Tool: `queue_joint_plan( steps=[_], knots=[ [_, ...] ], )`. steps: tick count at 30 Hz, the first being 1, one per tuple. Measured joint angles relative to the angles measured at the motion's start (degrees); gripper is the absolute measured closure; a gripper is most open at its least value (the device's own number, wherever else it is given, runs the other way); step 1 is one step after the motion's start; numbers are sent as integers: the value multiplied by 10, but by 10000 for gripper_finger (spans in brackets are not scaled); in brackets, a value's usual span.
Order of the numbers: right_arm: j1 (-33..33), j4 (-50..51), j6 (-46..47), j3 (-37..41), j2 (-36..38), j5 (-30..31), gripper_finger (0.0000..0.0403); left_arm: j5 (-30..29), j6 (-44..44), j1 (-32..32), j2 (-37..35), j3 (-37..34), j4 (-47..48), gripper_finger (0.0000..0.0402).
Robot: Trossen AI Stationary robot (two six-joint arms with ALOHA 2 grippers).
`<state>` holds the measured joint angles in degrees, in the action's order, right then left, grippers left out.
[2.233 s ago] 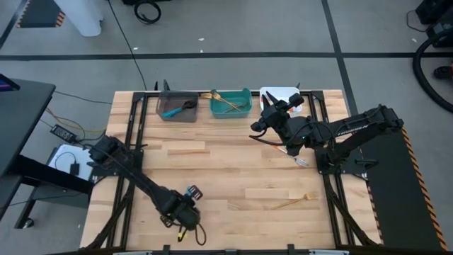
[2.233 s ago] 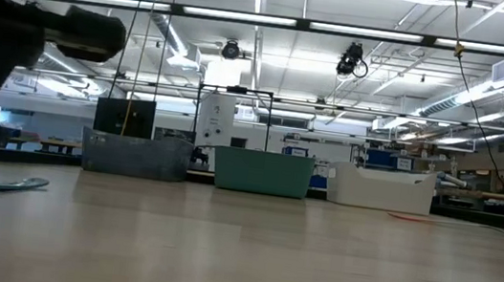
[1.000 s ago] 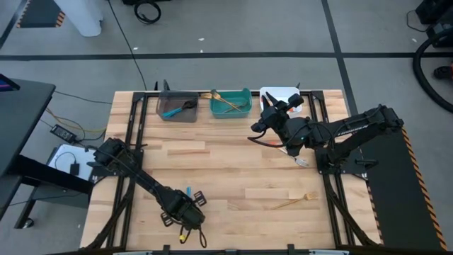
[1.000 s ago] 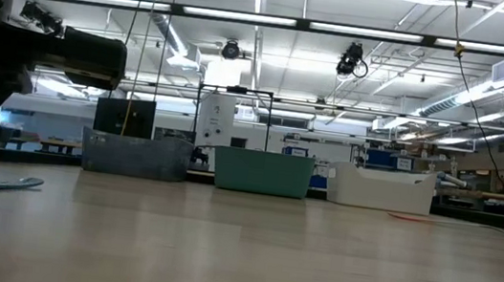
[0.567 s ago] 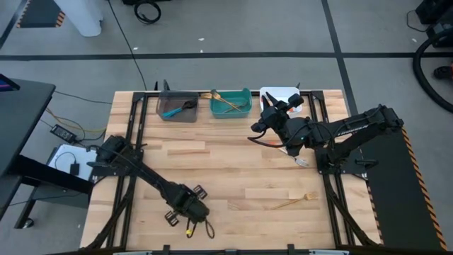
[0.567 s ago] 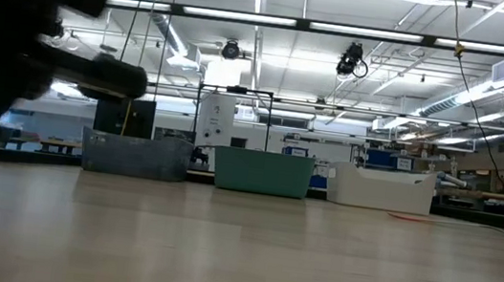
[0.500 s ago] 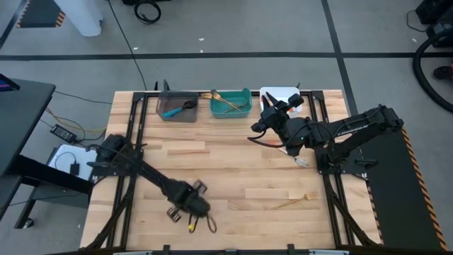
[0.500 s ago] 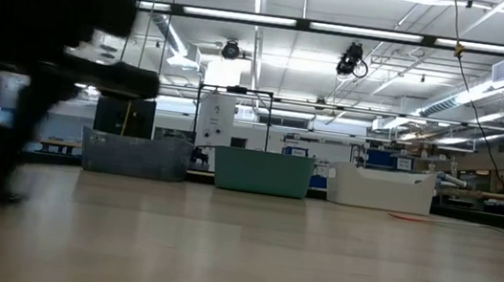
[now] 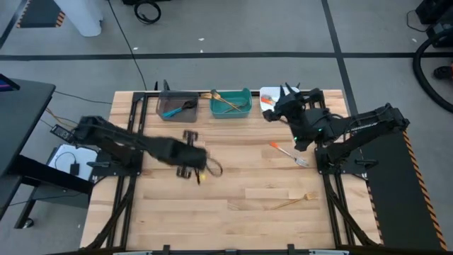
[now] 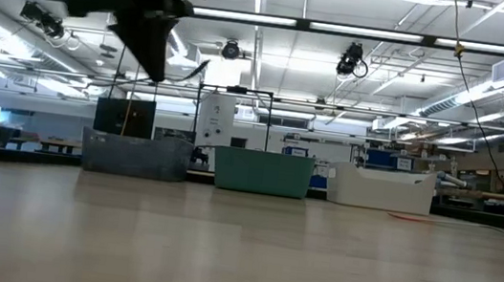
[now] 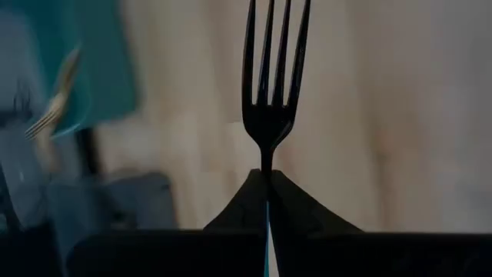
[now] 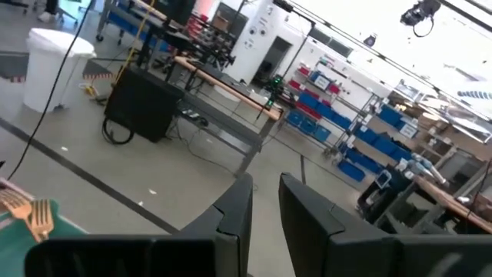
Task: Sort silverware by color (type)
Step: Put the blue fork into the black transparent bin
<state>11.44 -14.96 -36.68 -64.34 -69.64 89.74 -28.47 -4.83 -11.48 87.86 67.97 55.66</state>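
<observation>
Left gripper is over the mid-left of the table, just short of the grey bin, clamped on a dark fork; left wrist view shows the fingers pinched shut on its neck, tines pointing away, handle hidden between them. Fork handle colour can't be read there. In the low view the arm hangs high at upper left, well clear of the tabletop. Right gripper is up at the far edge near the white bin; right wrist view shows its fingers a narrow gap apart with nothing between them. Grey bin holds a blue-handled utensil. Teal bin holds gold pieces, one tip sticking out over the rim toward the grey bin. Something orange shows in the white bin, mostly hidden by the right arm. Still loose on the table: an orange-handled fork right of centre, just by the right arm base, and a gold fork near the front right.
</observation>
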Motion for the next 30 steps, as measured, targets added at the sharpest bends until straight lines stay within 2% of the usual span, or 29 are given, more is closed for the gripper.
queue_joint_plan(
  steps=[7, 13, 16, 19, 23, 30],
  knots=[
    [-28, 0, -9, 0, 16, -10, 328, -6, -90, 210, -76, 1, -29, 395],
    [-70, 6, -10, 0, 18, -94, 328, 90, -126, 394, -78, 1, -118, 391],
    [-97, 8, -13, 0, 18, -128, 328, 103, -128, 459, -61, 1, -139, 390],
    [-128, 9, -62, 0, 18, -139, 328, 130, -128, 508, -45, 1, -131, 389],
    [-173, 5, -169, 0, 18, -144, 328, 225, -130, 552, -22, 1, -114, 387],
    [-242, 0, -231, 0, 18, -151, 328, 224, -154, 576, 30, 1, -139, 385]
  ],
)
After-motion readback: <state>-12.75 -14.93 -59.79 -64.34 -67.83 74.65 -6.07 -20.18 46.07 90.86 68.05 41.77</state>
